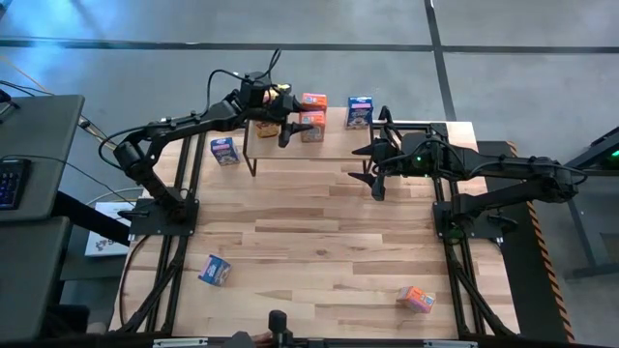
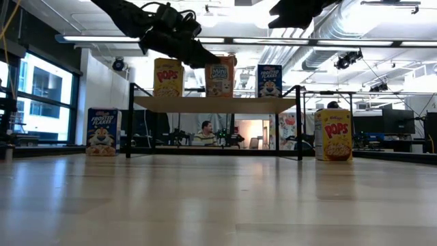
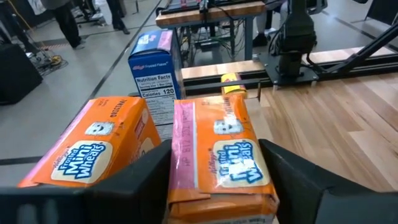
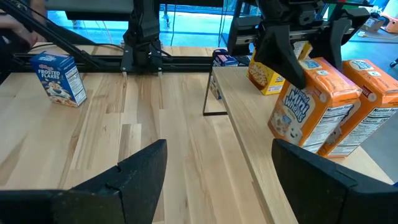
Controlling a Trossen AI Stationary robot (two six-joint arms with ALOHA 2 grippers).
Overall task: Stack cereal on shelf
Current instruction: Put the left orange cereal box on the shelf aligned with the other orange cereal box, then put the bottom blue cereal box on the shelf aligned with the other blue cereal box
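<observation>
The shelf (image 1: 338,145) stands at the table's far side. On its plank stand a yellow cereal box (image 1: 268,126), two orange boxes and a blue box (image 1: 360,111). My left gripper (image 3: 214,149) reaches over the shelf from the left, open. Its fingers flank the top of the nearer orange box (image 1: 312,126), which stands on the plank beside the farther orange box (image 3: 93,149). My right gripper (image 4: 219,146) hovers open above the shelf's right end (image 4: 249,118), with nothing between its fingers. My left gripper has a finger (image 3: 140,180) on each side of the nearer orange box's upper part (image 3: 224,186), slanting down from the table's left. Whether the fingers touch the box I cannot tell. The box stands on its base on the shelf plank.
A blue box (image 1: 224,150) stands on the table left of the shelf. A yellow box (image 2: 333,134) stands right of it. Near the front edge lie a blue box (image 1: 214,270) at the left and an orange box (image 1: 417,299) at the right. The table's middle is bare wood.
</observation>
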